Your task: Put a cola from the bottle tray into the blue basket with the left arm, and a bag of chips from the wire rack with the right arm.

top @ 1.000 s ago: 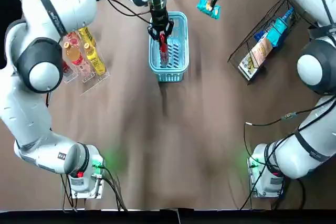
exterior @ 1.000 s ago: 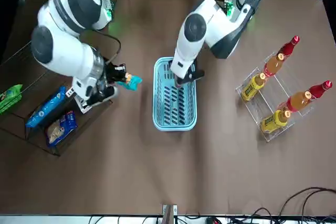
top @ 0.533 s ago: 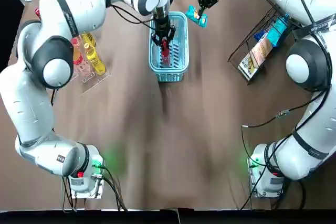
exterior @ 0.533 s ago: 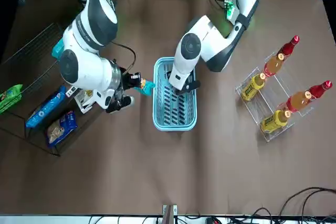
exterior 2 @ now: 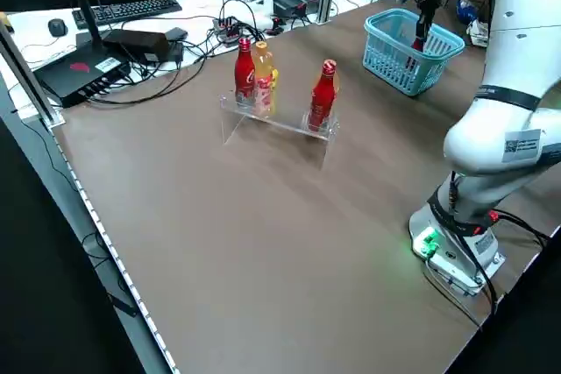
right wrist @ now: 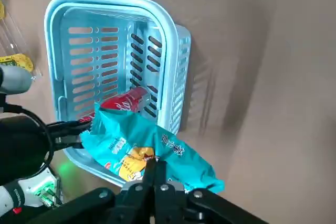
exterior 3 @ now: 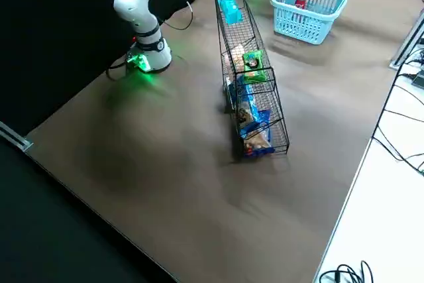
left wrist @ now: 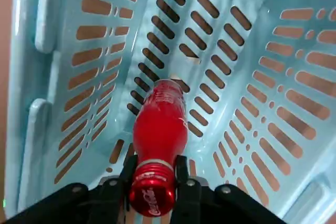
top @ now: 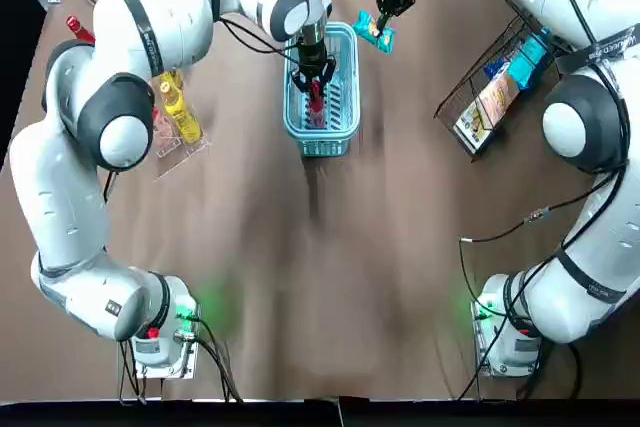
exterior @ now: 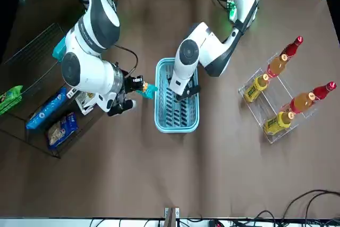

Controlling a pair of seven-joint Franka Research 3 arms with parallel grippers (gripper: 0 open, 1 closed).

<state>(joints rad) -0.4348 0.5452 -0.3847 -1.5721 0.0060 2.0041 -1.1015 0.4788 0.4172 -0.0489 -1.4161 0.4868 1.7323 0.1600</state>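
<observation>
**Bottle tray [top: 175,142] and wire rack [top: 490,77]:** both stand on the tabletop well apart from the work zone, one to each side. No hazard is noted at either.

**Blue basket [top: 322,147]:** the left end effector [left wrist: 153,176] is inside it, fingers clamped on the neck of the cola bottle [left wrist: 157,129]. The bottle hangs slightly tilted, its base low over the slotted floor. Whether the base touches the floor cannot be confirmed from these views.

- Risk: if the bottle is let go before the base is seated, it is likely to topple against a wall.
- Risk: a tilted release could nudge the light basket along the tabletop.

**Far right corner of the basket:** the right end effector [right wrist: 156,174] is pinched shut on the edge of the teal chip bag [right wrist: 152,148]. The bag dangles just beside the rim, apparently outside it.

- Risk: dropped from here, the bag would probably land on the tabletop or hang across the rim.
- Risk: moving it inward while the left arm occupies the basket invites contact between the two wrists, or the bag could sweep the bottle over.
- Risk: the thin pinch may let the bag slip.
</observation>
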